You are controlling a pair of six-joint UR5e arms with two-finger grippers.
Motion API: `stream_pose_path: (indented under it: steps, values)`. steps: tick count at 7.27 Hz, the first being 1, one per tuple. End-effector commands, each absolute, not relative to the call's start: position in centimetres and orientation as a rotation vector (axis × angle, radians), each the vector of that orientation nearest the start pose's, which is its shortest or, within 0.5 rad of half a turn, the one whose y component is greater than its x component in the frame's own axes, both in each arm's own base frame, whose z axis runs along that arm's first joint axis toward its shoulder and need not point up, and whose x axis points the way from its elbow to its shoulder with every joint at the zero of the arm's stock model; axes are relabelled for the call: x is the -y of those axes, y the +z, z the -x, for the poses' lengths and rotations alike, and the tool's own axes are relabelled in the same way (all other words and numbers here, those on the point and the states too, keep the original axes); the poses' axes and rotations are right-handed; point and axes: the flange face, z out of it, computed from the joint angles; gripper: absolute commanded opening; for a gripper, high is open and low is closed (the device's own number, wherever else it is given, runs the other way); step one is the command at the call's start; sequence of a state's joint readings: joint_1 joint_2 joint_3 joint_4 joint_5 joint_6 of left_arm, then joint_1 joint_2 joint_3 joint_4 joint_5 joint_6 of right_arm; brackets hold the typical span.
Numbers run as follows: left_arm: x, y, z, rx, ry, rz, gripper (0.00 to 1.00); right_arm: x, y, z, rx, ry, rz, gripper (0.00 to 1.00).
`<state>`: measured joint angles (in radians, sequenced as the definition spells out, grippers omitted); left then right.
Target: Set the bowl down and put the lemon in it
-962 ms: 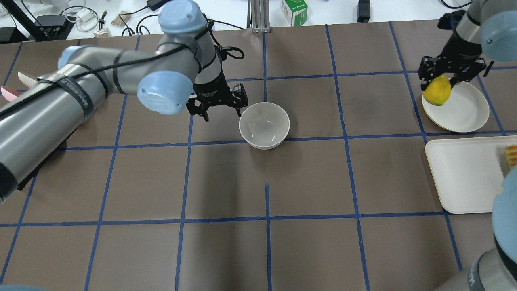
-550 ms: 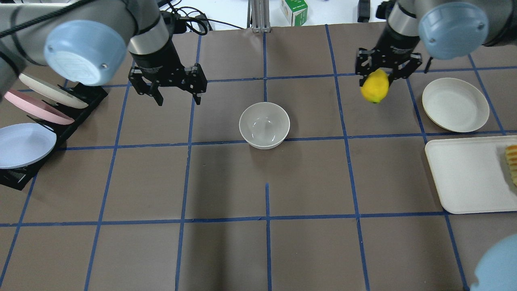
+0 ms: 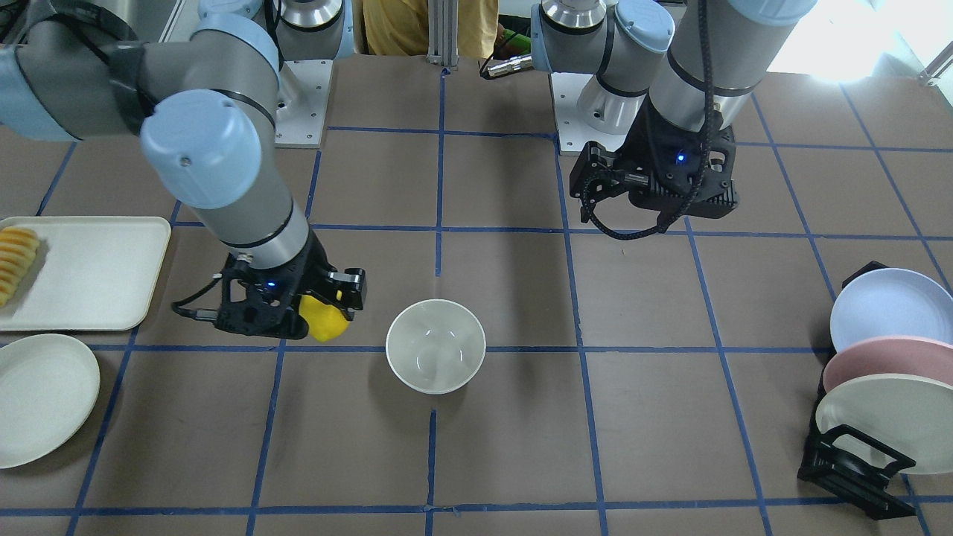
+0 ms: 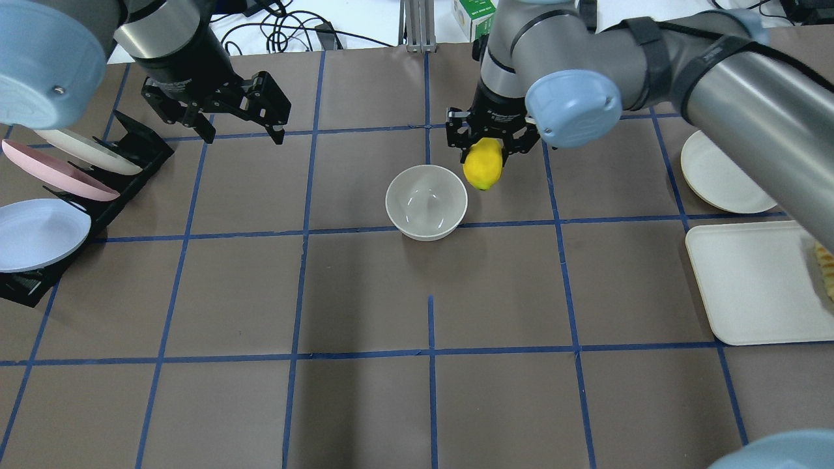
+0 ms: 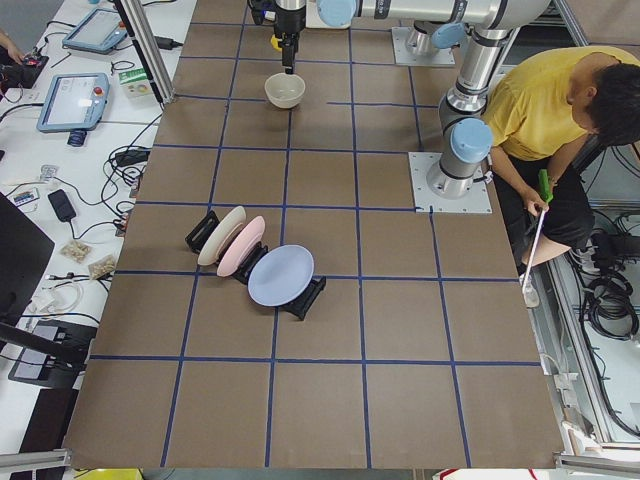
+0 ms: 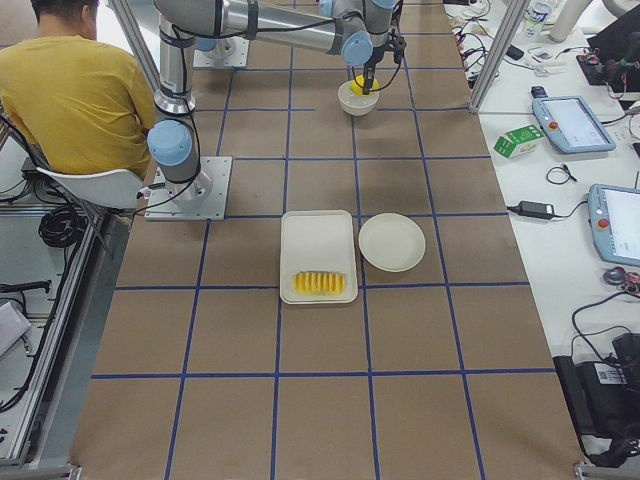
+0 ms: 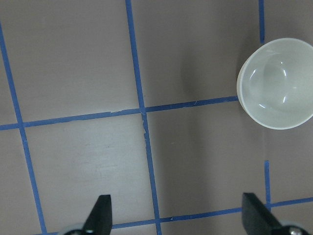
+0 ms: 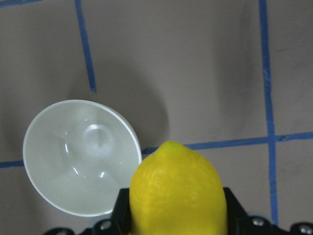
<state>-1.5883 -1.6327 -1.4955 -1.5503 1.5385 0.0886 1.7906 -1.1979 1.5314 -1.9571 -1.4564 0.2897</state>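
The off-white bowl [image 4: 426, 200] stands upright and empty at the table's middle; it also shows in the front view [image 3: 435, 345], the left wrist view [image 7: 277, 83] and the right wrist view [image 8: 80, 155]. My right gripper [image 4: 485, 151] is shut on the yellow lemon [image 4: 483, 164] and holds it in the air just right of the bowl's rim; the lemon also shows in the front view [image 3: 324, 321] and the right wrist view [image 8: 177, 191]. My left gripper [image 4: 241, 130] is open and empty, raised far left of the bowl; its fingertips [image 7: 102, 208] show spread wide.
A black rack with pastel plates [image 4: 45, 189] stands at the left edge. A shallow off-white plate [image 4: 720, 176] and a white tray [image 4: 756, 280] with a ridged piece of bread lie at the right. A person in yellow [image 5: 545, 110] sits behind the robot.
My right gripper has carried the lemon leftward from over the shallow plate to just beside the bowl. My left gripper has drawn back from the bowl to the far left.
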Motion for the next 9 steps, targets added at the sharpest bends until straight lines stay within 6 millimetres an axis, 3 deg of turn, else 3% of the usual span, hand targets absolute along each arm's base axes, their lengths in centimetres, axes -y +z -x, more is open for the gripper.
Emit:
stream_pose_path:
  steps: [1,2,5,8,9]
  values:
    - [52.3,49.0,13.5,-3.128,0.003,-0.144,1.0,58.2,29.2,-33.1,-3.006,-0.056,-0.035,0.0]
    - [52.1,49.8,12.4,-3.144,-0.015,-0.13,1.0,57.6,28.0,-34.6,-3.011,-0.027,-0.034,0.0]
    - [51.6,50.5,11.6,-3.163,-0.032,-0.102,1.0,58.1,24.0,-35.0,-3.026,0.042,-0.034,0.0]
    - [51.6,50.7,11.8,-3.162,-0.037,-0.112,1.0,58.9,22.0,-35.4,-3.016,0.042,-0.031,0.15]
    - [51.6,50.7,11.8,-3.165,-0.037,-0.11,1.0,59.0,21.5,-35.5,-3.011,0.054,-0.031,0.42]
